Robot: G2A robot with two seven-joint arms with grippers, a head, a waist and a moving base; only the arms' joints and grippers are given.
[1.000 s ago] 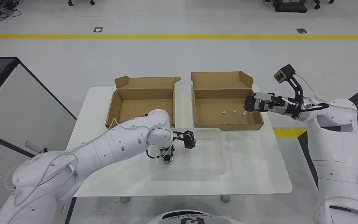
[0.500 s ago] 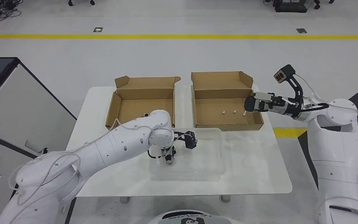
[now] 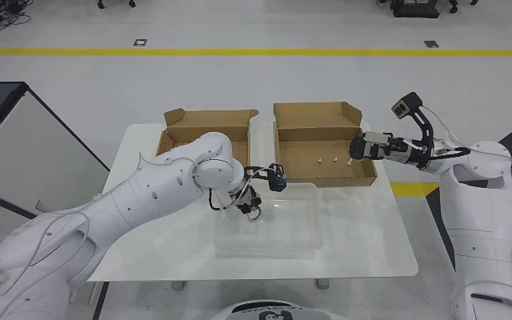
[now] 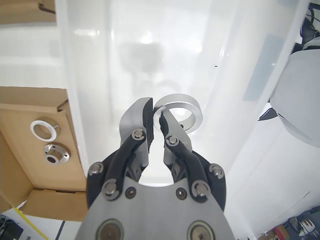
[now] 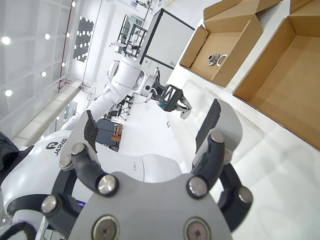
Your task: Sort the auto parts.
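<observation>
My left gripper [image 4: 156,111] is shut on the rim of a silver metal ring [image 4: 178,112] and holds it just above the clear plastic tray [image 4: 150,26]. In the top view that gripper [image 3: 254,210] sits over the tray's [image 3: 316,240] left part, near the left cardboard box [image 3: 188,152]. That box holds a metal flange [image 4: 52,156] and a white ring [image 4: 43,131]. My right gripper [image 3: 356,148] hangs open with nothing between its fingers at the right wall of the right cardboard box [image 3: 304,156], which holds small white parts [image 3: 332,160].
Both open boxes stand side by side at the back of the white table [image 3: 376,232], with the tray in front of them. Bare table surface lies to the right of the tray and at the far left.
My left gripper has lifted the metal ring and carried it back and to the right over the tray. The right arm has not moved.
</observation>
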